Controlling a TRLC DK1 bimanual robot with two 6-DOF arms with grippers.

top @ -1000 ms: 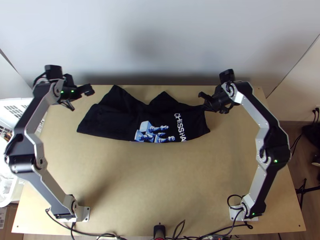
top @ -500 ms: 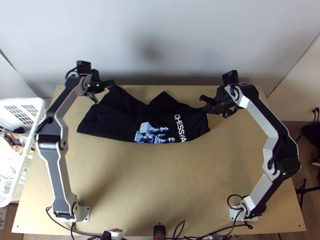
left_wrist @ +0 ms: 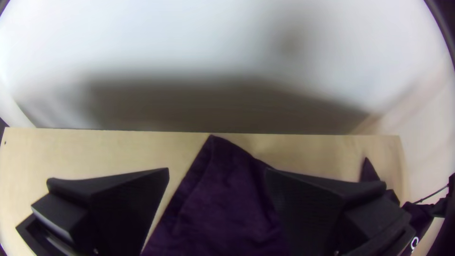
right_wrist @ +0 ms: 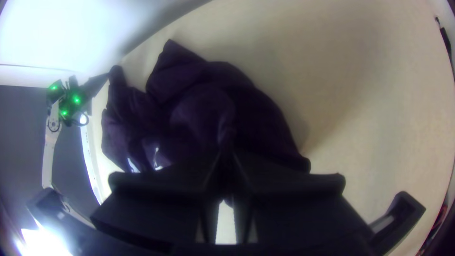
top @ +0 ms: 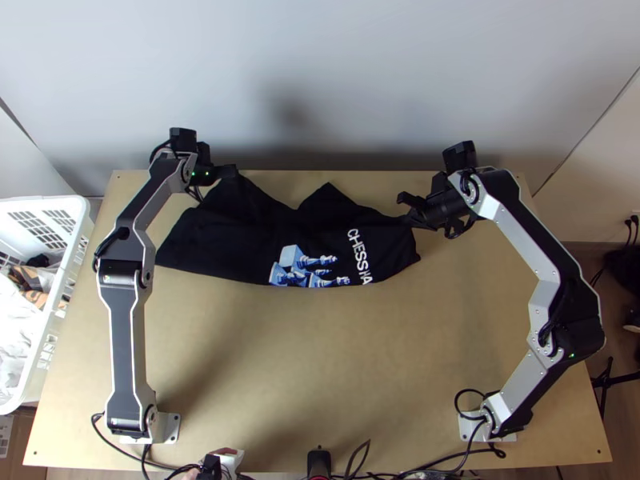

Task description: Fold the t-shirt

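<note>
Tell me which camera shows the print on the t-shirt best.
The top view, where the blue and white print faces up in plain sight on the black t-shirt. The left wrist view catches a bit of white lettering near its edge; the right wrist view shows small pale patches of it.

We see a pale wall (top: 336, 64) behind the wooden table (top: 280, 368), a white basket (top: 38, 360) to its left, brown floor (top: 620, 340) to its right.

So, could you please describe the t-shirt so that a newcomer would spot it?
On the wooden table, toward the far edge by the pale wall, the black t-shirt stretches crosswise. Its blue and white picture and white lettering set it apart from the equally black left gripper and right gripper.
</note>
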